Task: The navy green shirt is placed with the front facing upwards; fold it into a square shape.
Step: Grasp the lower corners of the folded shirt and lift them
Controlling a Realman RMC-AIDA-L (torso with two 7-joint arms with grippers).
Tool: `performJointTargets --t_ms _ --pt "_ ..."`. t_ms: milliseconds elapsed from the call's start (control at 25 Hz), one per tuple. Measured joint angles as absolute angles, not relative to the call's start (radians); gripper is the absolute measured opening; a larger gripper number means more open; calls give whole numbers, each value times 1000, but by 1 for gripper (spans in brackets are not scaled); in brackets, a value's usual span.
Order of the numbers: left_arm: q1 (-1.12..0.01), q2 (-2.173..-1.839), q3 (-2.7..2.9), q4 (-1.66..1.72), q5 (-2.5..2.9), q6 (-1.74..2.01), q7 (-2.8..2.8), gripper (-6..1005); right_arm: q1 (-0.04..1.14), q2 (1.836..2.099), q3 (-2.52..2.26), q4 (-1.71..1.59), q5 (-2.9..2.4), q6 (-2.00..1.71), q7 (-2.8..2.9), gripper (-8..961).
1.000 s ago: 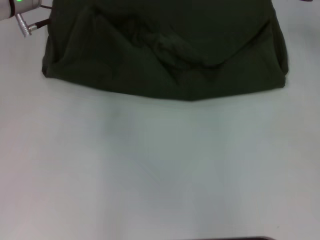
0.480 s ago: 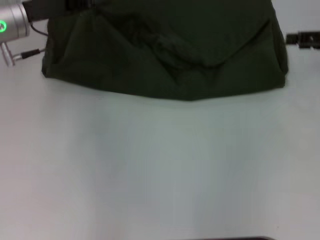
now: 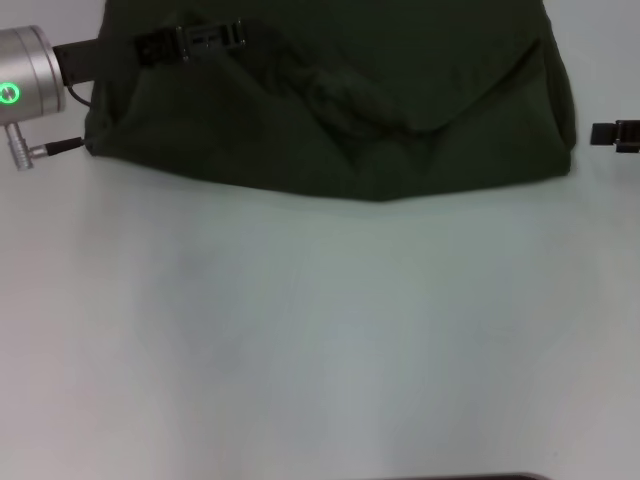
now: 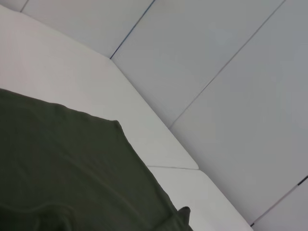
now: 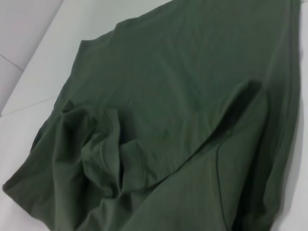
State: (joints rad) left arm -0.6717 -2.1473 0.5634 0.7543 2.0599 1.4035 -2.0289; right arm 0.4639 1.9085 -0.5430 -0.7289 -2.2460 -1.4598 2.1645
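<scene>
In the head view we are seeing the shirt [image 3: 340, 100] lying crumpled at the far edge of the white counter [image 3: 320, 340]. The left pincer [image 3: 205, 40] is reaching over the shirt's left part; we cannot tell its state. The right pincer [image 3: 615, 133] is hovering beside the shirt's right edge, state likewise unclear. The right wrist view is showing the bunched folds [image 5: 96, 144]; the left wrist view is showing a flat hem corner [image 4: 115, 124].
</scene>
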Motion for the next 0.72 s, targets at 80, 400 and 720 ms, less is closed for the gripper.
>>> performJointTargets --t_ms 80,400,720 --pt "-671 -2148 568 755 2060 1403 -2028 848 472 1920 -550 -728 -2260 -1434 2163 694" --pt "-672 -2150 575 751 2060 1399 -2014 847 522 1965 -557 -712 -2324 -1342 2163 690" --pt "-674 -2151 577 750 2061 1376 -2007 847 551 1972 -558 -672 -2325 -1304 2163 667"
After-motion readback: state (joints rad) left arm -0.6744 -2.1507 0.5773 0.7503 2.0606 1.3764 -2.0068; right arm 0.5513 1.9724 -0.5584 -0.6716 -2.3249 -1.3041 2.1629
